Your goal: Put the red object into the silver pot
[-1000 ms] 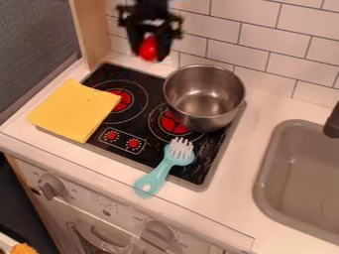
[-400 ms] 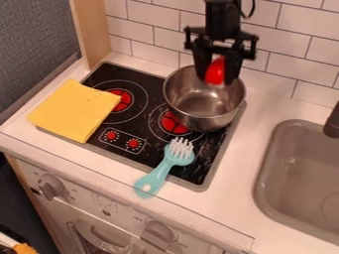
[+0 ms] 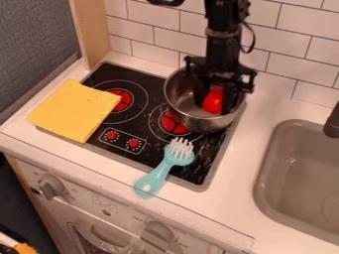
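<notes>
Counter: white surface (image 3: 228,203), carrying the cooktop and the sink.
Cooktop: black panel (image 3: 142,131) with red-centred rings, set left of the sink in the view.
Sink: grey basin (image 3: 291,183) at the right edge of the view.
Robot arm: black unit (image 3: 224,44), entering from the top edge and hanging down over the silver pot.
Silver pot: open vessel (image 3: 180,94), seated on the back right part of the cooktop.
Yellow cloth: flat sheet (image 3: 74,110), lying across the left edge of the cooktop.
Brush: teal tool (image 3: 159,176); white bristles over the cooktop, handle end on the counter.
Gripper: end effector (image 3: 214,104), lowered into the silver pot, fingers pinching the red object.
Red object: workpiece (image 3: 213,98), between the fingers, within the pot's opening.
</notes>
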Available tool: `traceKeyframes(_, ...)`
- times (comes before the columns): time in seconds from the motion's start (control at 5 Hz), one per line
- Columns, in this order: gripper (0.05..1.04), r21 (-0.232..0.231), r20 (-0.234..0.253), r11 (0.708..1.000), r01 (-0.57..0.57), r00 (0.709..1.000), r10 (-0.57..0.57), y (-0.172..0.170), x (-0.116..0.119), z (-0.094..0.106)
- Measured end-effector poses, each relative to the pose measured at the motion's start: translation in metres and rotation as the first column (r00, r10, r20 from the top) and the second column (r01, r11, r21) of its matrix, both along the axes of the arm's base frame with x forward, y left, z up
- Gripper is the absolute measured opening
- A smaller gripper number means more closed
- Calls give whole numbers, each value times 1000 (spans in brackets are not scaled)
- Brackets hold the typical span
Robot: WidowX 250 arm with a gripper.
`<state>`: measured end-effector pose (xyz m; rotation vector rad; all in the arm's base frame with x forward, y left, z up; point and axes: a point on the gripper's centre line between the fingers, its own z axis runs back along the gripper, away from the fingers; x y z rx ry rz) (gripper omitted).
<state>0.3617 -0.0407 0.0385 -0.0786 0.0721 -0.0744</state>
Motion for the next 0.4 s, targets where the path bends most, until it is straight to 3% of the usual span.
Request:
traceKeyframes(0.2,685,9,-1,1000,-3,1000,3,1,-7,-12)
traceKeyframes(0.4,958,40,-9,999,14,1000,-13,-1,-9,-12)
